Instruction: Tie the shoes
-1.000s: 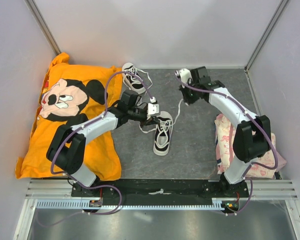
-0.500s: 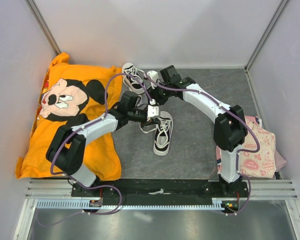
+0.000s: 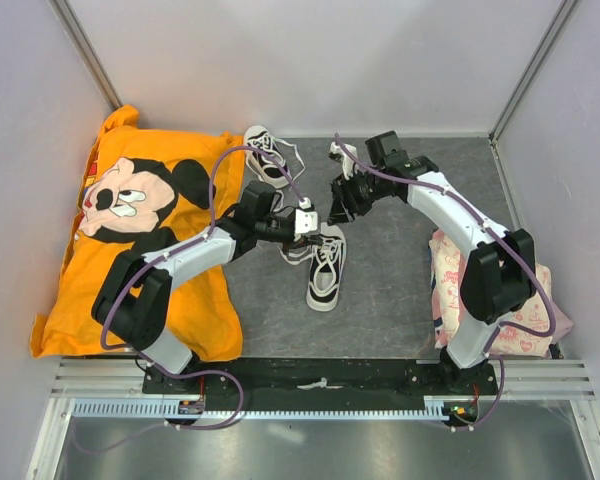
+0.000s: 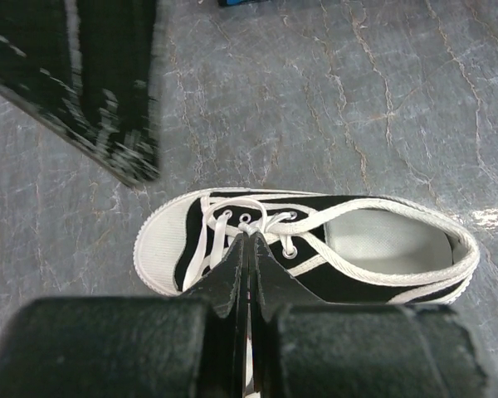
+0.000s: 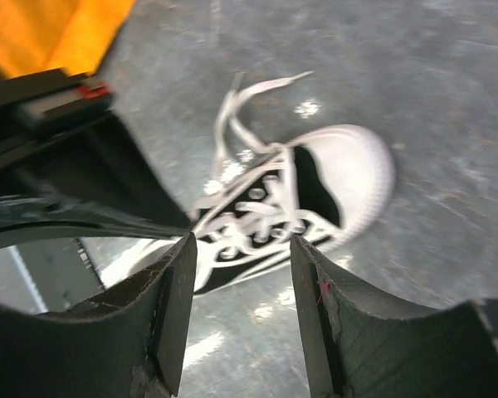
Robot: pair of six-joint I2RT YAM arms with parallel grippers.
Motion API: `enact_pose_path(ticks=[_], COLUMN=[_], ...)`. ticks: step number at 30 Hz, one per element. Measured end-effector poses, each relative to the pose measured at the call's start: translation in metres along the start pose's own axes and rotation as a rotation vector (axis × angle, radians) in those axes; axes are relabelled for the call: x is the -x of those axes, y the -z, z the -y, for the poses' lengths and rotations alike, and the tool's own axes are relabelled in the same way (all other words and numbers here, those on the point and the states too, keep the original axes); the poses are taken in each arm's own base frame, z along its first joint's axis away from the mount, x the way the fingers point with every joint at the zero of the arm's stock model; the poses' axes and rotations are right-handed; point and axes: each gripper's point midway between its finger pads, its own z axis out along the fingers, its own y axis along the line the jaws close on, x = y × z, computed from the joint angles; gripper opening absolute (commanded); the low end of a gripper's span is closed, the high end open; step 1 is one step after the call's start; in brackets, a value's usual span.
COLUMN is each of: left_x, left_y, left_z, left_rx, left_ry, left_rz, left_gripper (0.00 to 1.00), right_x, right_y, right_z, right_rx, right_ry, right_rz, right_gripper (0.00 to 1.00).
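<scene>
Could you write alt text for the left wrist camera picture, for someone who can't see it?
A black sneaker with white toe cap and laces lies on a grey table, toe pointing left. The left arm's fingers, pressed shut, reach over its laces.

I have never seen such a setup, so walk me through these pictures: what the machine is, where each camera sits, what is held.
Two robot arms are bolted at the near edge of a grey table. The wide picture looks down from above and behind them; the close-ups come from a camera on each wrist. On the table lie two black-and-white shoes, the near shoe and the far shoe, an orange cartoon-mouse cloth and a pink patterned cloth. The left tool is shut over the near shoe's laces; whether it pinches one is unclear. The right tool is open and holds nothing.
</scene>
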Motion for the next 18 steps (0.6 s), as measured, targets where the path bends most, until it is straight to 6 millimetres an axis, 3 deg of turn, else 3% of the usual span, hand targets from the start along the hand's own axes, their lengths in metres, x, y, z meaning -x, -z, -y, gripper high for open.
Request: enact_pose_path(ticks=[8, 18], left_x=[-0.002, -0.003], left_y=[-0.002, -0.002], left_z=[-0.001, -0.001], left_rx=[0.000, 0.000], left_ry=[0.002, 0.002], left_rz=[-0.002, -0.003], left_gripper=[0.02, 0.02], right_x=[-0.012, -0.036], right_y=[-0.014, -0.024], right_z=[-0.031, -0.035], right_rx=[0.111, 0.142], right_ry=[0.033, 0.031], right_rz=[-0.040, -0.089], right_gripper=[0.52, 0.44])
